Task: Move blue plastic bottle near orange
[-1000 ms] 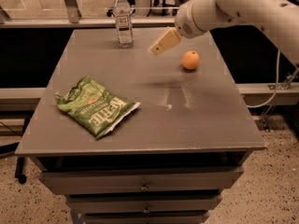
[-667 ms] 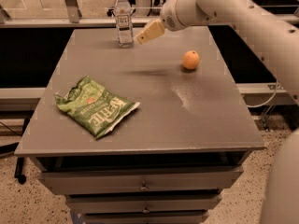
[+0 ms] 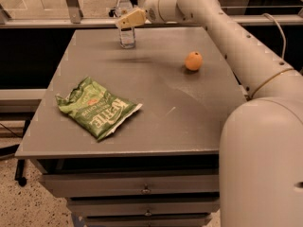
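The table (image 3: 189, 112) is a grey metal top with drawers (image 3: 142, 186) under its near edge. The bottle (image 3: 127, 37) stands upright on the table close to the far edge, left of the table's middle, its white cap rising above the far edge. The gripper (image 3: 127, 19) hangs over that same far-left part of the table, at the height of the bottle's upper half. Its pale yellowish tip overlaps the bottle in the view, so it lies right at the bottle or just in front of it. Whether it touches the bottle cannot be told, but the gripper is open, not clamped on anything. The white arm (image 3: 227, 37) runs from the gripper across the table's far right corner and down past its right edge, filling the space beyond the table's near right corner. The orange (image 3: 193, 61) rests on the table in the far right part, well apart from the bottle and clear of the gripper, with bare table top between them. A green chip bag (image 3: 97, 107) lies flat on the near left part of the table, tilted, one corner pointing toward the table's middle, well apart from both the bottle and the orange.
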You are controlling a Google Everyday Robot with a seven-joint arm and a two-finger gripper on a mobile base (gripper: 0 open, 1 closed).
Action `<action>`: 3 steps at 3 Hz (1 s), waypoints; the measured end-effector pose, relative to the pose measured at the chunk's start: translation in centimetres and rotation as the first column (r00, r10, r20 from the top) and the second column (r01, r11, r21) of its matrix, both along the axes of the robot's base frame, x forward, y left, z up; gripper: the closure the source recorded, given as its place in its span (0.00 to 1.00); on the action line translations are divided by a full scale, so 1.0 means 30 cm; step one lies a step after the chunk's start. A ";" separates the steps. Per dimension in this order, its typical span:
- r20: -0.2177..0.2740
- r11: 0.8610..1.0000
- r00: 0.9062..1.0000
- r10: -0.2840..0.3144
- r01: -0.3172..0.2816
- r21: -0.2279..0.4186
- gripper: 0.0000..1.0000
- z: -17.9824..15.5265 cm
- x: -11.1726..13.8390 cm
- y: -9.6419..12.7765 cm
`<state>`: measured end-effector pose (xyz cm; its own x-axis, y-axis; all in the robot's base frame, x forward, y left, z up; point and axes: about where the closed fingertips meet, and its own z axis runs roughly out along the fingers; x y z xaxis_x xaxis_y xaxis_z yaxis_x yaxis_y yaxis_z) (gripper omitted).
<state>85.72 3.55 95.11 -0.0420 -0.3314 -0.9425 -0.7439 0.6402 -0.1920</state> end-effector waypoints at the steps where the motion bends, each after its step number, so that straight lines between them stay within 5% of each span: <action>1: -0.015 0.997 1.000 0.026 -0.025 0.074 0.00 0.014 0.022 0.060; 3: -0.006 0.989 0.999 0.036 -0.035 0.141 0.49 0.019 0.053 0.133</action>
<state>87.30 7.55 95.67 -0.0409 -0.1972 -0.9795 -0.7680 0.6333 -0.0955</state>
